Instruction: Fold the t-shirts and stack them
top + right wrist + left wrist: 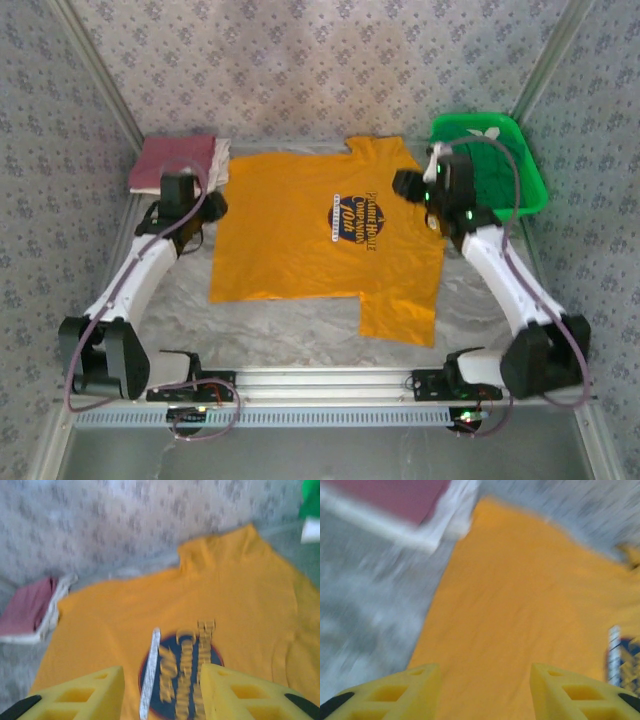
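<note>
The orange-yellow t-shirt [300,240] lies spread flat in the middle of the table, its navy chest print [345,213] facing up and one sleeve toward the near right. A folded dusty red t-shirt [172,163] rests on a white one [222,158] at the far left. My left gripper [212,205] hovers open over the orange shirt's left edge [520,605], nothing between its fingers [415,690]. Over the shirt's right shoulder my right gripper [405,185] is open too, looking across the print [182,677].
A bright green plastic basket [530,160] stands at the far right, with dark green cloth [495,180] and something white [440,155] in it. Patterned walls close in the back and sides. Bare grey tabletop [290,325] shows in front of the shirt.
</note>
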`<state>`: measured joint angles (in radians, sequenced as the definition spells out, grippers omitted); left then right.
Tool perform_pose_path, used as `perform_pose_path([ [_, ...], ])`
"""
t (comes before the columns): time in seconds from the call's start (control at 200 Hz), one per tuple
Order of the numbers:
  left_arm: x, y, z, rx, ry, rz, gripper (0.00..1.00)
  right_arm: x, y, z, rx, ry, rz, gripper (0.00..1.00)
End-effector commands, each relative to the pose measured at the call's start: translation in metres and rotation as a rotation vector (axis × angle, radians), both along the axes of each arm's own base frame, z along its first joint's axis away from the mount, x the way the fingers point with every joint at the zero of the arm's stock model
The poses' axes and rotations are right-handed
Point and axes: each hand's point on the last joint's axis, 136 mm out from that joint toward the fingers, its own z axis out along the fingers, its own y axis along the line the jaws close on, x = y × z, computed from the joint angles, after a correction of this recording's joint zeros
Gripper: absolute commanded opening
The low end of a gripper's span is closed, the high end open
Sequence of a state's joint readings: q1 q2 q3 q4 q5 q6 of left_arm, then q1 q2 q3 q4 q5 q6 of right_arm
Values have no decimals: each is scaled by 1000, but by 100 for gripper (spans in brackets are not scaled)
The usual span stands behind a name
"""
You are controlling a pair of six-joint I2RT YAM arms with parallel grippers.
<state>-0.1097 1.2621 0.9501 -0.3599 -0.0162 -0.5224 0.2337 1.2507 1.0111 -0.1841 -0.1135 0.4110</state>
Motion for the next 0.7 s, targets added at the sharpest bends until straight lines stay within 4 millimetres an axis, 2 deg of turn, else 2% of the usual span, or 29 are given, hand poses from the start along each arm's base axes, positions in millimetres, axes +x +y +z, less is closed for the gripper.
perform_pose_path([
  [0.0,-65,18,-58,-4,268,62,51,-36,-15,-70,-109,107,-20,47],
  [0.075,-90,19,-77,-26,368,93,52,-59,-13,-84,-122,123,-3,47],
  [0.15,-112,16,-95,-59,470,123,52,-73,-9,-93,-127,137,16,48],
  [0.37,-144,19,-127,-69,569,176,53,-77,-16,-106,-184,154,6,49],
  [0.53,-155,22,-134,-49,604,182,52,-77,-18,-117,-194,177,-4,49],
  [0.64,-152,16,-141,-73,595,154,51,-79,-21,-124,-197,192,-18,50],
  [0.695,-143,11,-144,-99,557,136,51,-79,-22,-126,-195,192,-22,50],
])
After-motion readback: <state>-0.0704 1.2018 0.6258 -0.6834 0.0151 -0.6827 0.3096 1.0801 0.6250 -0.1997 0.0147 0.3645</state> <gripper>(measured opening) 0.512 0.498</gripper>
